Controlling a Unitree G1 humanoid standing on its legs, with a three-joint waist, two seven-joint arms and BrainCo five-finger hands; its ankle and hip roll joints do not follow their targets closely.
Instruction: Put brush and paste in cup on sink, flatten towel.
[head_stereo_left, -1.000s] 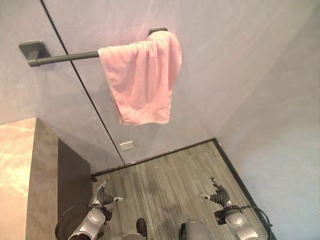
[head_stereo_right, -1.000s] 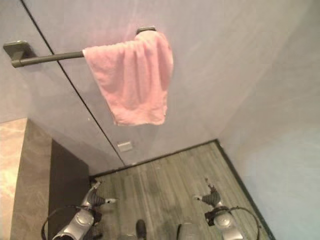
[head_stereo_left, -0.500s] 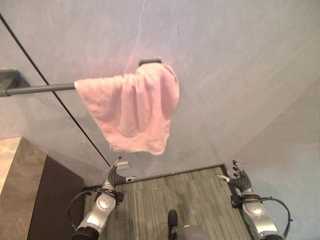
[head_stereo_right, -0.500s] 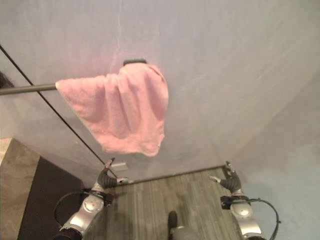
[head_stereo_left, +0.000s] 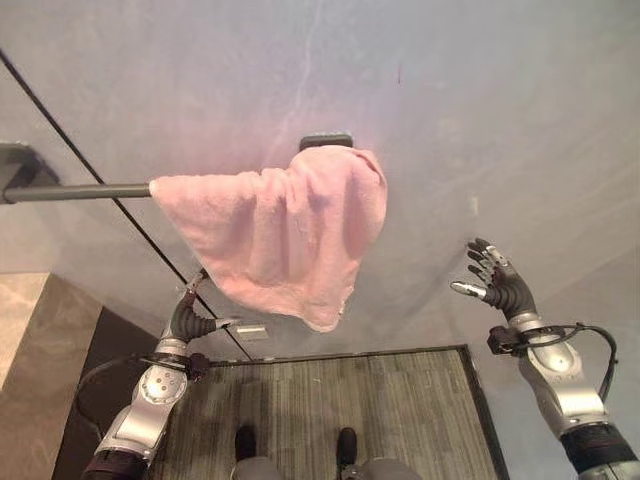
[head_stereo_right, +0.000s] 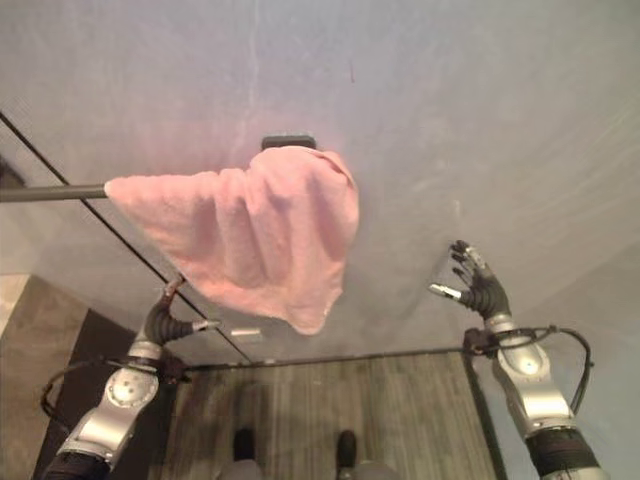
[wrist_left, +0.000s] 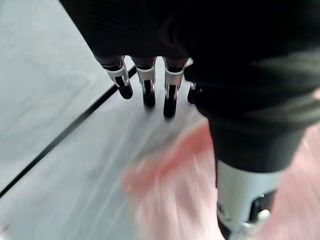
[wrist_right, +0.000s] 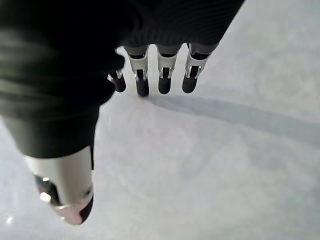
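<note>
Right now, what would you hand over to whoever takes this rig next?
Left hand: open, raised just below the towel's lower left edge, holding nothing.
Right hand: open, raised off to the right of the towel, near the wall, apart from it.
Pink towel: hangs bunched and crumpled at the right end of the dark wall bar, not spread.
Done: nothing on the towel that can be seen.
Left: spread the towel flat along the bar. Brush, paste and cup cannot be judged from here.

A dark wall rail (head_stereo_left: 80, 190) carries 1 pink towel (head_stereo_left: 285, 235) (bunched, hanging crooked).
</note>
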